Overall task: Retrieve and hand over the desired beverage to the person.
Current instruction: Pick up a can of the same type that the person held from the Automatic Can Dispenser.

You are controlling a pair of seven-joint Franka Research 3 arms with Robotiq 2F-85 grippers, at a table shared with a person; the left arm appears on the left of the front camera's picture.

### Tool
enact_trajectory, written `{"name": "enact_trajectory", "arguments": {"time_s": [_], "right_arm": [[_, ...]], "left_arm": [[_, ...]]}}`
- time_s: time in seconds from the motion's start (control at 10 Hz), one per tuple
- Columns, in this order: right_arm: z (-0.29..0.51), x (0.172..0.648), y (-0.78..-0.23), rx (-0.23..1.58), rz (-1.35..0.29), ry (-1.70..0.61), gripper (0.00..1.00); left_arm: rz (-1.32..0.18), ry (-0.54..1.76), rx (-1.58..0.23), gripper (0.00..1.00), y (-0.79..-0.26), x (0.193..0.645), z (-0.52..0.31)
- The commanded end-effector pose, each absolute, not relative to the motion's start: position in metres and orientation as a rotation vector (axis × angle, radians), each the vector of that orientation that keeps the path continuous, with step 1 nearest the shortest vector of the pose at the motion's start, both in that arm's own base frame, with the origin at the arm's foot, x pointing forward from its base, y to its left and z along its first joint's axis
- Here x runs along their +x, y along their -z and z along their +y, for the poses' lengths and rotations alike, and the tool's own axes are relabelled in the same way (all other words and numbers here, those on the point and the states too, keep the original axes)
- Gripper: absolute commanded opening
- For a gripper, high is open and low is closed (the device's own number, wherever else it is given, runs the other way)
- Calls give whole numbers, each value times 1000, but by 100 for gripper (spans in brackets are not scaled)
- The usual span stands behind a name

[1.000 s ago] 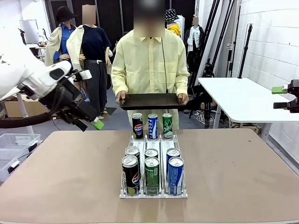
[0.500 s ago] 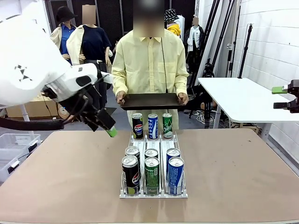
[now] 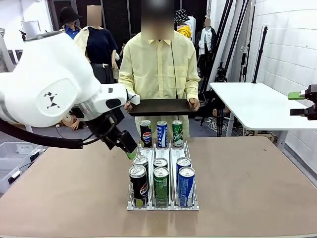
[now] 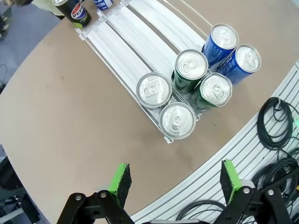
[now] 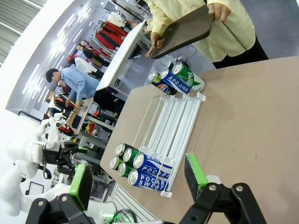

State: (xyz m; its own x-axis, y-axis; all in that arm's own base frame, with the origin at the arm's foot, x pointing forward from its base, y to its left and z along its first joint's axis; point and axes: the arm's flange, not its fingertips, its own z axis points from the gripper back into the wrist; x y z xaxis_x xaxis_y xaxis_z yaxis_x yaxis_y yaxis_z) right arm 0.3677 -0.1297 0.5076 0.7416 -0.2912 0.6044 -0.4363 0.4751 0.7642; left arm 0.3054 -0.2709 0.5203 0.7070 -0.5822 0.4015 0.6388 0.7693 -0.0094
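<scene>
Spread wide and empty, the left gripper (image 4: 175, 177) is hovering beside the rack (image 4: 126, 46) of closely packed cans (image 4: 190, 65); squaring over one can is looking essential, the person (image 3: 158, 69) waiting behind the rack.

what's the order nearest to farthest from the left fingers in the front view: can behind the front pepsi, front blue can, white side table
From the left gripper:
1. can behind the front pepsi, left lane, beside the fingers
2. front blue can, right lane, rack's near end
3. white side table, far right, off the main table
</scene>
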Motion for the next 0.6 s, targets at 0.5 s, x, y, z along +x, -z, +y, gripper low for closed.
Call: {"name": "enact_trajectory", "arguments": {"time_s": [0.5], "right_arm": [[-129,369,-508,1118,-774,-101,100]], "left_arm": [[-375,682,-127,100,-509,310,-283]]}}
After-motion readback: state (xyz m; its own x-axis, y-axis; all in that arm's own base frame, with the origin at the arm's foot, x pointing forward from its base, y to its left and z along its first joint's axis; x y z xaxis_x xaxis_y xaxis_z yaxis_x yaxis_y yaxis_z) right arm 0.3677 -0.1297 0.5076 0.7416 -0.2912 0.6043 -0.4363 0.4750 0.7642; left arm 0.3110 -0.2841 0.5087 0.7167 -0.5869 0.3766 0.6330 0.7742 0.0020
